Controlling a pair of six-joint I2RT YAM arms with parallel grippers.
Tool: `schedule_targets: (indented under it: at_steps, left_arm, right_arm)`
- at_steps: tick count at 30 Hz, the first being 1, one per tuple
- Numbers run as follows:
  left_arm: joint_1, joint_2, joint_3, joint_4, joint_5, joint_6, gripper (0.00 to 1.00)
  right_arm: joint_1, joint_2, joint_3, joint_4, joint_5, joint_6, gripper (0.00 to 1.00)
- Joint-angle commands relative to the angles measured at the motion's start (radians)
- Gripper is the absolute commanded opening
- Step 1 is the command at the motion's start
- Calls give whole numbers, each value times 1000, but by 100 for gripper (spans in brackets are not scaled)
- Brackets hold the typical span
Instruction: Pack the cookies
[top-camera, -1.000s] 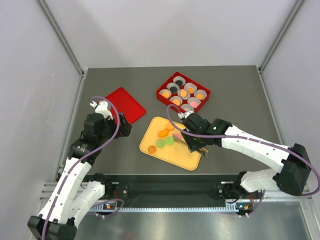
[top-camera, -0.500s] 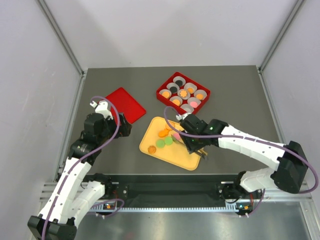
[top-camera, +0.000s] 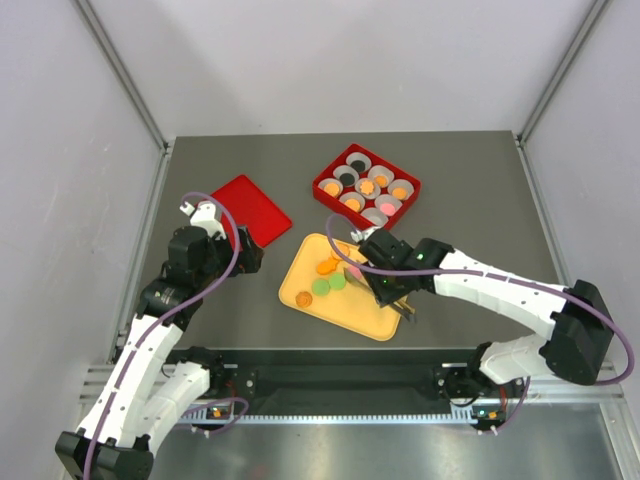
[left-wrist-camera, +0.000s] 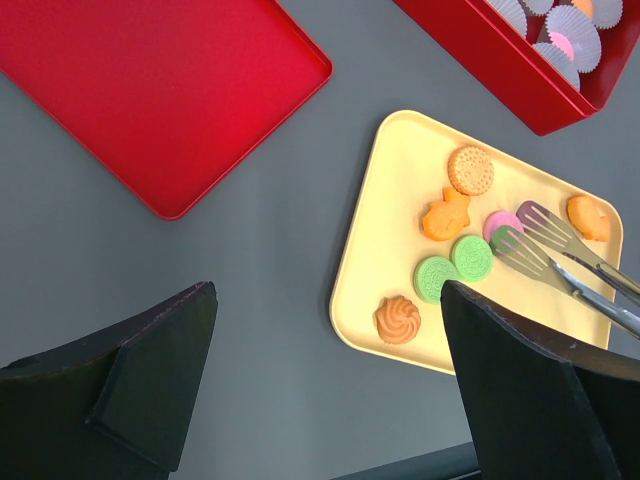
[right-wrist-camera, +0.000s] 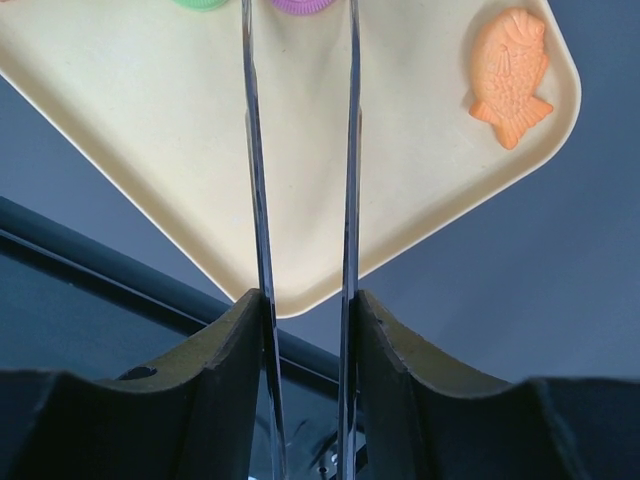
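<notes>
Leftward over the yellow tray (top-camera: 298, 288) has crept the right gripper (top-camera: 393, 288), pinching tongs (left-wrist-camera: 560, 256) whose tips reach the cookies (left-wrist-camera: 436, 278) mid-tray. Several more fill the red box (top-camera: 324, 190) beyond the tray, so roughly half packed, I'd guess. Left of the tray, the left gripper (left-wrist-camera: 325, 335) gapes wide.

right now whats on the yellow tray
Four orange cookies, two green, one pink. The tongs tips lie over the pink one, hiding part of it.
</notes>
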Motion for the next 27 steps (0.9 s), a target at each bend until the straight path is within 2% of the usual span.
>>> schedule_targets:
  at_steps: [1, 17, 23, 27]
  left_arm:
    - [-3, -12, -2, 28, 0, 8, 99]
    - [-3, -9, -4, 30, 4, 8, 99]
    - [-3, -12, -4, 30, 3, 8, 99]
    - [-3, -12, -4, 31, 6, 8, 99]
  right_arm:
    - [9, -39, 45, 12, 23, -1, 35]
    - [-54, -82, 209, -71, 42, -57, 36]
    - [-135, -48, 320, -63, 39, -103, 37]
    - [-232, -11, 372, -40, 30, -136, 37]
